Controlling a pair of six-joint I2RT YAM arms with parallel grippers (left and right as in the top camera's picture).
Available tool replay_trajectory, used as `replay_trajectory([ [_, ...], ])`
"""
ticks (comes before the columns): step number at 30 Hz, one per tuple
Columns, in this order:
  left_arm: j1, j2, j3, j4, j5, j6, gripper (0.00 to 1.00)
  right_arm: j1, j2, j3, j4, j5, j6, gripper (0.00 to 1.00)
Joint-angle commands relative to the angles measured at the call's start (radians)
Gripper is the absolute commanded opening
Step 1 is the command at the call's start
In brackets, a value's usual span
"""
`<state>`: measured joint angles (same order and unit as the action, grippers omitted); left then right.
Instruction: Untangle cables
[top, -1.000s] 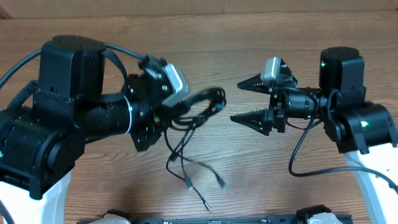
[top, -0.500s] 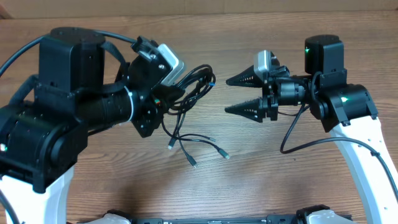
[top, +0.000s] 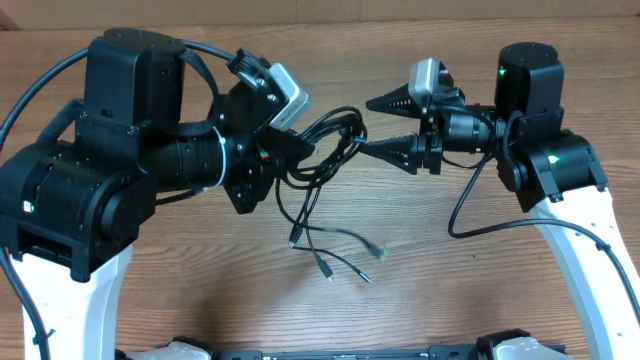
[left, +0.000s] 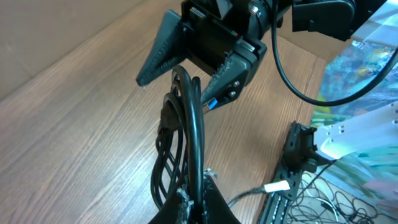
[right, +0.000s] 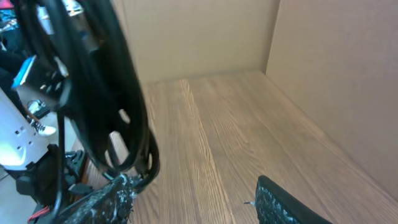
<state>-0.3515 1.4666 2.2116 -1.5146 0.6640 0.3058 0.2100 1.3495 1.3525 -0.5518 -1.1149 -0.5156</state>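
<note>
Several thin black cables (left: 198, 130) hang in one bundle above the wooden table (top: 480, 300). The left gripper (left: 194, 208) has its jaws closed tight on them at the bundle's 9 o'clock side in the overhead view. At 3 o'clock the right gripper (top: 368, 126) has its jaws spread wide; the bundle's loop lies just outside their tips, unclamped. Loose plug ends (top: 325, 268) trail toward 6 o'clock.
</note>
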Motion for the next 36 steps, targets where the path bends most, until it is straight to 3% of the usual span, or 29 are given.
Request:
replay_trajectory([
  [1, 0.006, 0.000, -0.007, 0.002, 0.040, 0.008, 0.04, -0.003, -0.002, 0.014, 0.013, 0.008, 0.048, 0.62],
  [11, 0.006, -0.003, -0.031, 0.043, 0.124, 0.013, 0.05, -0.003, 0.013, 0.008, 0.045, 0.000, 0.072, 0.63],
  [16, 0.006, -0.003, -0.031, 0.097, 0.137, 0.012, 0.04, -0.004, 0.045, 0.008, 0.050, 0.006, 0.154, 0.63],
  [23, 0.022, -0.002, -0.031, 0.141, 0.135, -0.003, 0.04, -0.004, 0.074, 0.008, 0.129, 0.199, 0.542, 0.69],
  [26, 0.039, -0.002, -0.031, 0.146, 0.141, -0.017, 0.05, -0.004, 0.074, 0.008, 0.185, 0.216, 0.674, 0.55],
  [27, 0.044, -0.002, -0.031, 0.146, 0.141, -0.018, 0.04, -0.002, 0.074, 0.008, 0.197, 0.215, 0.703, 0.55],
  [28, 0.050, -0.002, -0.031, 0.146, 0.141, -0.018, 0.04, 0.001, 0.074, 0.008, 0.206, 0.205, 0.726, 0.63],
  [30, 0.063, -0.002, -0.031, 0.146, 0.141, -0.018, 0.04, 0.011, 0.074, 0.008, 0.206, 0.177, 0.733, 0.69],
  [36, 0.135, -0.002, -0.031, 0.174, 0.139, -0.041, 0.05, 0.055, 0.074, 0.008, 0.145, 0.163, 0.732, 0.73],
])
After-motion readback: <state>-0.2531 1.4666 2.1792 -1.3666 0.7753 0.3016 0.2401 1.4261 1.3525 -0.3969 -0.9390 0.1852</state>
